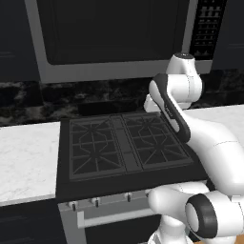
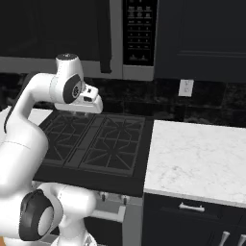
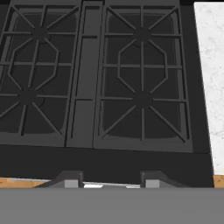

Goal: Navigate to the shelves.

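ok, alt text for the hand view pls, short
Looking down on a black gas stovetop with four burner grates and a flat centre strip. White marble countertop borders its right side. The gripper shows at the bottom, its two finger tips standing apart with nothing between them.

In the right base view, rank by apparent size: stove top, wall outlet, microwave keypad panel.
1. Stove top, largest.
2. Microwave keypad panel.
3. Wall outlet, smallest. It sits farther back, but the gap is clear anyway.
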